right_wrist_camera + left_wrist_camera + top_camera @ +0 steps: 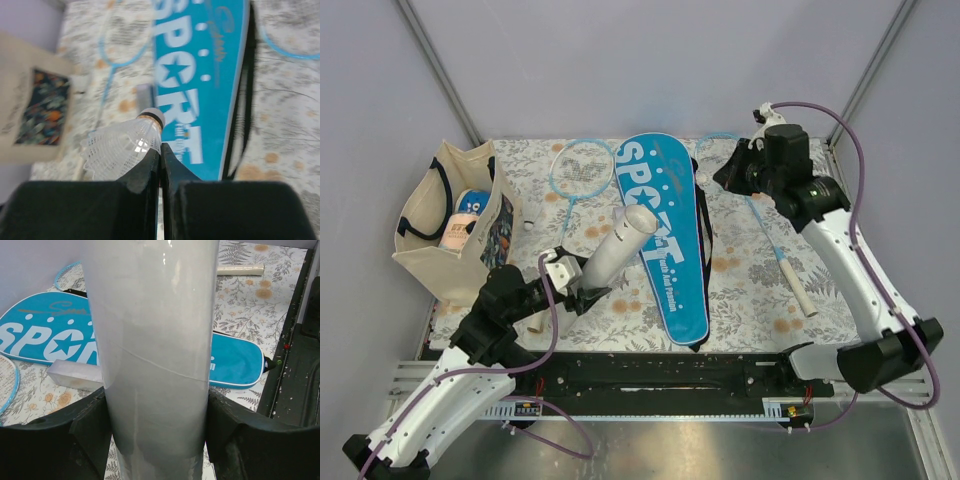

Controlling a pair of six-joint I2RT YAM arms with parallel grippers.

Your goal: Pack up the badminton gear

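The left jaws are clamping the long white tube (620, 245) near its lower end, tilting it so that its open mouth is pointing up over the left edge of the blue SPORT cover (672, 240), which is lying flat on the desk (745, 295). The right jaws, pressed almost together, are pinching a shuttlecock (121, 146) by its skirt above the cover's upper right edge (cork pointing away from the wrist). Shuttle-loading seems to be in hand. Next, the right arm is needing to cross the cover and line cork with bore. One racket (582, 168) is lying left of the cover, another (790, 275) right, both unpacked.
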